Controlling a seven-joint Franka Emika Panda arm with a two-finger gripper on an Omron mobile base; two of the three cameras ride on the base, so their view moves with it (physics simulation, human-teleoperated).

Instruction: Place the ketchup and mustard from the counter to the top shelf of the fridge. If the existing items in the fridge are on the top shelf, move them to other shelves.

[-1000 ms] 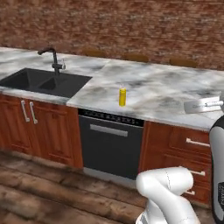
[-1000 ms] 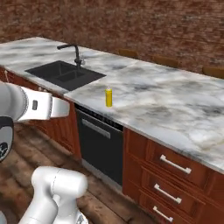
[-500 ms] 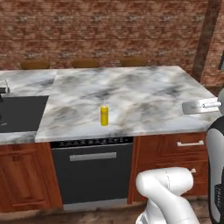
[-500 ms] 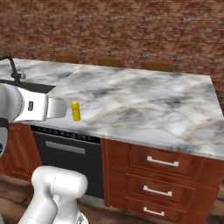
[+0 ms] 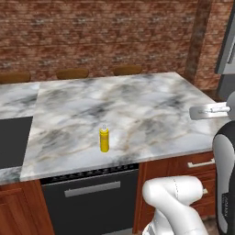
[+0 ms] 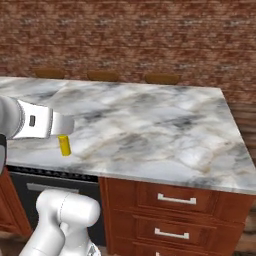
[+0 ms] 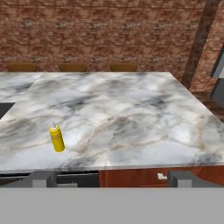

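Observation:
The mustard [image 5: 104,140] is a small yellow squeeze bottle with a white tip. It stands upright on the marble counter [image 5: 137,110], near the front edge above the dishwasher. It also shows as mustard [image 6: 64,145] and as mustard [image 7: 56,138] at the lower left of the hand view. My gripper [image 7: 113,179] is open with nothing between its wide-apart fingertips [image 7: 41,178]. It hangs in front of the counter's front edge, well short of the bottle. The ketchup is out of view. A grey panel [image 5: 227,46] at the far right may be the fridge.
A black dishwasher [image 5: 92,197] sits under the counter, with wooden drawers [image 6: 175,210] to its right. The dark sink [image 5: 11,142] lies at the left edge. A brick wall [image 5: 101,36] backs the counter, with stool tops [image 5: 73,72] along its far side.
The base has driven right, so the whole scene has slid left. The sink has nearly left the view and the counter's right end has come in. The gripper stays open.

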